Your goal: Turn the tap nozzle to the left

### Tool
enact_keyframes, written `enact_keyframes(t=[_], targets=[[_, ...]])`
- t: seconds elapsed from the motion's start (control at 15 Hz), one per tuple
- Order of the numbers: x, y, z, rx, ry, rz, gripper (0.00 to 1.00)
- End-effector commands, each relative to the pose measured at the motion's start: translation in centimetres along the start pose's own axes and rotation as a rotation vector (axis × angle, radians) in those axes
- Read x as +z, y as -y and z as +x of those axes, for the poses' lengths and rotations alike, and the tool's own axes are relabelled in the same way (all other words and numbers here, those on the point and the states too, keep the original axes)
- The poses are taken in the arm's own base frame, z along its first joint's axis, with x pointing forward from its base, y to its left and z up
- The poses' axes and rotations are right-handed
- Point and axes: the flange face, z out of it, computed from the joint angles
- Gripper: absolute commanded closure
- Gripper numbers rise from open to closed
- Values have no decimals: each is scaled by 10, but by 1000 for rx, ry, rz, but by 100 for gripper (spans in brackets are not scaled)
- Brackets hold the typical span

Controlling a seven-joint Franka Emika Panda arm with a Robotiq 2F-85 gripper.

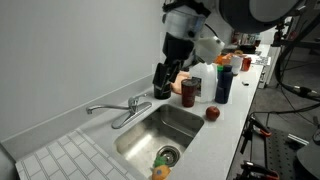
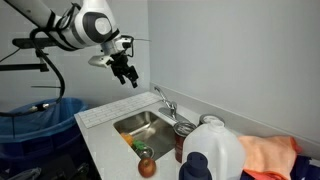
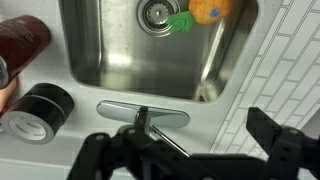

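My gripper [image 3: 190, 158] hanging above the counter, jaws spread wide, nothing held, tap nozzle [image 2: 165, 103] below me, standing at the back rim of the sink [image 3: 100, 60], untouched.

A kitchen: steel sink [image 1: 170, 122], tap nozzle [image 1: 108, 106], white counter [image 1: 226, 135], bottles [image 1: 222, 85] alongside.
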Motion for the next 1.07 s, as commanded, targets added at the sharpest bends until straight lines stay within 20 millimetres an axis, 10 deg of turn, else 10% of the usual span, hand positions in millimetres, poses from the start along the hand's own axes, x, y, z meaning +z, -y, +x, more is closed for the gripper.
enact_keyframes(t=[0.0,1.0], targets=[[-4,0,-6,-2,-2,-1,0],[2,-1,-4,-1,9,-4,0]])
